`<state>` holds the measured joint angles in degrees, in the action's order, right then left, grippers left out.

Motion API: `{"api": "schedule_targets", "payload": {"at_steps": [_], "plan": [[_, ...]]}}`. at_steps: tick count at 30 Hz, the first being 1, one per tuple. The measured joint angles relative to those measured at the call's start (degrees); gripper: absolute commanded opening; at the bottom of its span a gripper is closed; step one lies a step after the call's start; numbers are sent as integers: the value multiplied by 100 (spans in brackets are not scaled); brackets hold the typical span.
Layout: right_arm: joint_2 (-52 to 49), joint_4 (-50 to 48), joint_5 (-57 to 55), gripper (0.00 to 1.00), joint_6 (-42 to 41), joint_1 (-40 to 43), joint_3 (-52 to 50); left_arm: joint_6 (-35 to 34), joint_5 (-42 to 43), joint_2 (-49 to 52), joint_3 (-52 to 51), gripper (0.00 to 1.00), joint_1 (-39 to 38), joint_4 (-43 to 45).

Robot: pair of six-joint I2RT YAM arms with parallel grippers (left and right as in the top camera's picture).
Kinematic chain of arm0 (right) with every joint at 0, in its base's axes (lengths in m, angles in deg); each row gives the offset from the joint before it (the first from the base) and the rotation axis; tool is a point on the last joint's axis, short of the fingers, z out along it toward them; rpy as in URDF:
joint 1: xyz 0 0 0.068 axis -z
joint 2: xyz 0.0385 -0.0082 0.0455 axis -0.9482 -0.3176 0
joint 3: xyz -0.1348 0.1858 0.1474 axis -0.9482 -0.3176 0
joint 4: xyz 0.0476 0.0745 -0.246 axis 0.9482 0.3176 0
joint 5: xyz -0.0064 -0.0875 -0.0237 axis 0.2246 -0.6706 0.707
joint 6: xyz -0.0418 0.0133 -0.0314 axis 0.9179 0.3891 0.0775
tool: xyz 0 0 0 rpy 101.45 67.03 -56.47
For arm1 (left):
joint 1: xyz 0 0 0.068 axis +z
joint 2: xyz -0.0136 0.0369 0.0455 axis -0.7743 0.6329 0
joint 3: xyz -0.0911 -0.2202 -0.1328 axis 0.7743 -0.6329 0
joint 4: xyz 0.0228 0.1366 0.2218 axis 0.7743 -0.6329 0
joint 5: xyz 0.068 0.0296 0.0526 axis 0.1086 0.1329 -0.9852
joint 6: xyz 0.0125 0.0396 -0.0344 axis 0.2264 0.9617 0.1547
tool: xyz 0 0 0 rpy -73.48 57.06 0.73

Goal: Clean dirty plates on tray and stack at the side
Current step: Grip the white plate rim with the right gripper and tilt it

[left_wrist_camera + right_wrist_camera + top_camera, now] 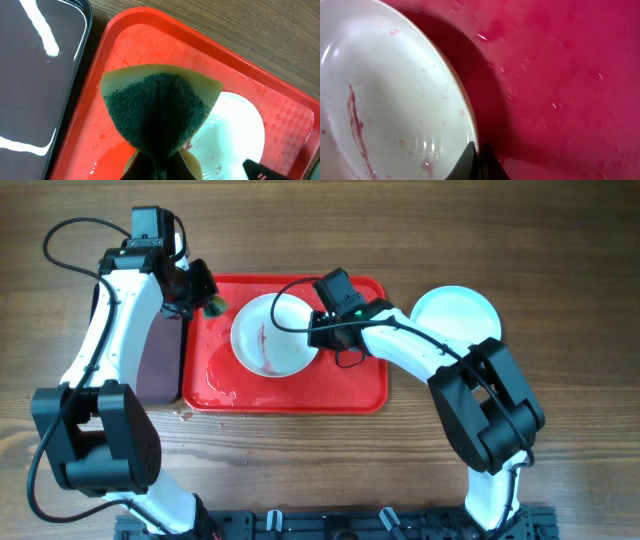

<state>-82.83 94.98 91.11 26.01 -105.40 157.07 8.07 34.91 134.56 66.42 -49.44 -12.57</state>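
Observation:
A white plate point(270, 337) with a dark red smear lies on the red tray point(350, 385). My right gripper point(322, 330) is shut on the plate's right rim. In the right wrist view the fingertips point(470, 152) pinch that rim with the plate point(385, 100) to the left and the wet tray point(560, 75) to the right. My left gripper point(203, 300) is shut on a green and yellow sponge point(160, 107). It holds the sponge above the tray's far left corner, just left of the plate point(235, 135). A pale mint-blue plate point(455, 315) rests on the table right of the tray.
A black tray point(160, 360) lies against the red tray's left side, partly under my left arm; it also shows in the left wrist view point(35, 75). Water pools on the red tray's near left part point(215, 380). Bare wooden table surrounds the trays.

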Motion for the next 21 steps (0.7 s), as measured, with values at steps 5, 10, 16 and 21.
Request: {"api": "schedule_targets", "payload": {"at_steps": [5, 10, 16, 21], "plan": [[9, 59, -2, 29, -313, 0, -2, 2, 0, 0, 0, 4, 0, -7], [7, -201, -20, 17, -90, 0, -11, 0, -2, 0, 0, 4, 0, -11], [7, -254, -26, 4, 136, 0, -13, 2, -2, 0, 0, 4, 0, -79], [7, -256, -17, 4, 186, 0, -13, 2, 0, 0, -26, 4, 0, -76]]}}
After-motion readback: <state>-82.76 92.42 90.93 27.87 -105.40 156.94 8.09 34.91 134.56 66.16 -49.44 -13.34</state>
